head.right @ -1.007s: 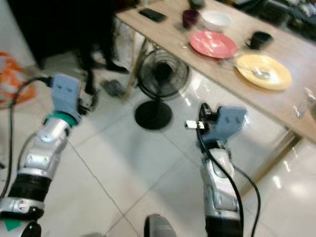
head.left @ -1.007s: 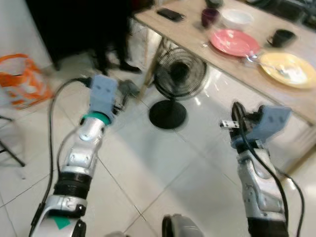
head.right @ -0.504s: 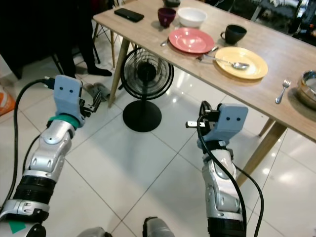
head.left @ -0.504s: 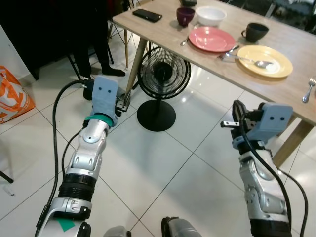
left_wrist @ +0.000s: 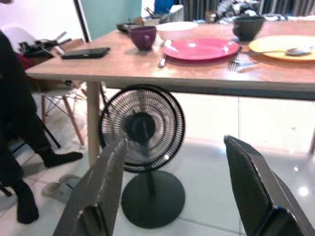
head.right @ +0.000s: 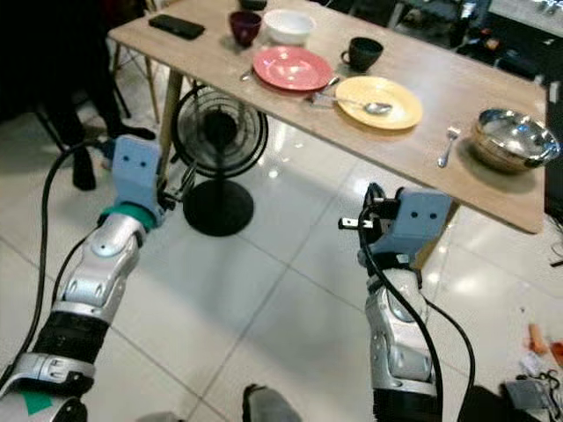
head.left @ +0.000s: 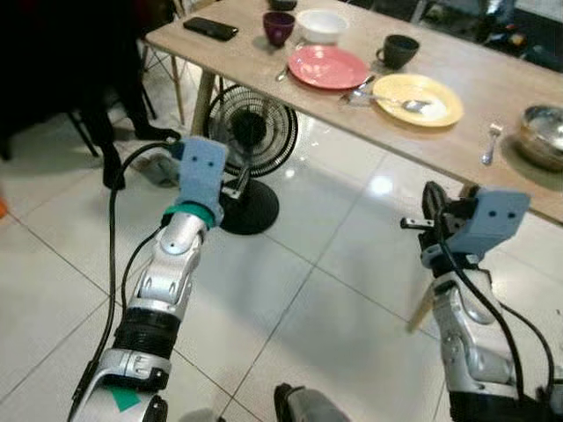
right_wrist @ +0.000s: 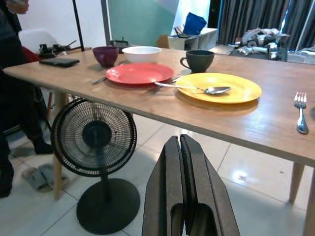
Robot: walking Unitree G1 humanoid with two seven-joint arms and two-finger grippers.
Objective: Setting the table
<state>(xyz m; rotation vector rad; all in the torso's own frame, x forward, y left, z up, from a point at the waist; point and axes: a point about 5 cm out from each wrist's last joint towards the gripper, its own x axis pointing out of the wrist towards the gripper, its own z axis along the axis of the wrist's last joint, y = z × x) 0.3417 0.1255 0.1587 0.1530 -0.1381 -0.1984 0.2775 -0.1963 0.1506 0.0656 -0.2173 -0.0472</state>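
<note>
Left gripper (left_wrist: 172,196) fingers apart, right gripper (right_wrist: 181,191) pressed closed (empty), both before fan (head.right: 219,141), table (head.right: 457,97) with plates (head.right: 291,68) beyond

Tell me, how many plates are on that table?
2. A red plate lies near the purple cup; a yellow plate with a spoon sits beside it.

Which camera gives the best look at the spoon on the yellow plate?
The right wrist view: the spoon lies large and sharp across the yellow plate. In both eye views it is small on the plate. The left wrist view shows it at the frame's edge.
</note>
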